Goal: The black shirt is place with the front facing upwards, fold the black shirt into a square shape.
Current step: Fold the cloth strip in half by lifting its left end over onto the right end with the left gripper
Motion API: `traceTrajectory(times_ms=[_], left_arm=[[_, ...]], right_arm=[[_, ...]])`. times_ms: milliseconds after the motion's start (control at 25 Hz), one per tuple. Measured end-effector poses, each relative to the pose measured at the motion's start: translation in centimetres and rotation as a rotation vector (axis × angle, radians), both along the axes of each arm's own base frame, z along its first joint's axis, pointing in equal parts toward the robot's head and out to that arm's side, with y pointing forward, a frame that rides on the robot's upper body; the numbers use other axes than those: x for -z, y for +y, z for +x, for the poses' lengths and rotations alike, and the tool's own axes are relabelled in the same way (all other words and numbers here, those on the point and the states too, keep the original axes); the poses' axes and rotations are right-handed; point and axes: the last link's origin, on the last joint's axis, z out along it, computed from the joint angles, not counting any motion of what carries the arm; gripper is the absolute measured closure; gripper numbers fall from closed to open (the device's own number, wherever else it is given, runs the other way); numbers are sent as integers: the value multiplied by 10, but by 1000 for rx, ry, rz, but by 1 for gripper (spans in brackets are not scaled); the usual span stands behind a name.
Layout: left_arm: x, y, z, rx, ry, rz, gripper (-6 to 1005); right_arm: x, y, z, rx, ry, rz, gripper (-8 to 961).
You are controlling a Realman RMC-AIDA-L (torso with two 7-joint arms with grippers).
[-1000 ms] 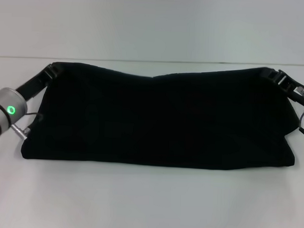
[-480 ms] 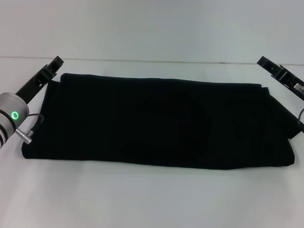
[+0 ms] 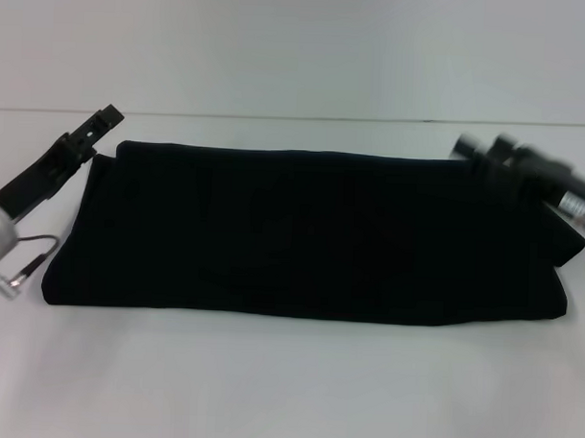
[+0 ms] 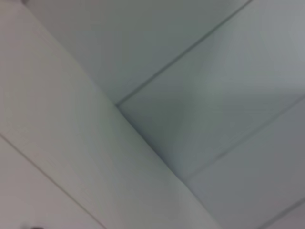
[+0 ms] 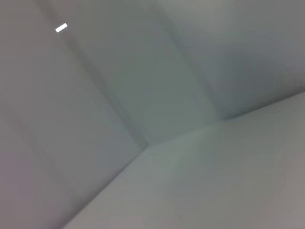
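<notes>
The black shirt [image 3: 306, 234] lies folded into a wide band across the white table [image 3: 287, 382]. Left gripper [image 3: 102, 124] hovers just beside its far left corner, apparently released. Right gripper [image 3: 482, 151], blurred, sits at the far right corner; it is open, released.
</notes>
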Motion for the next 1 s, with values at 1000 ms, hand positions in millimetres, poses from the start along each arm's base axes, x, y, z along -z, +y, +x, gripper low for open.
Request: traceTrajectory(times_ms=[1000], left_arm=[[-60, -81, -48, -247, -135, -509, 57]], right_arm=[[60, -64, 6, -481, -428, -218, 26]])
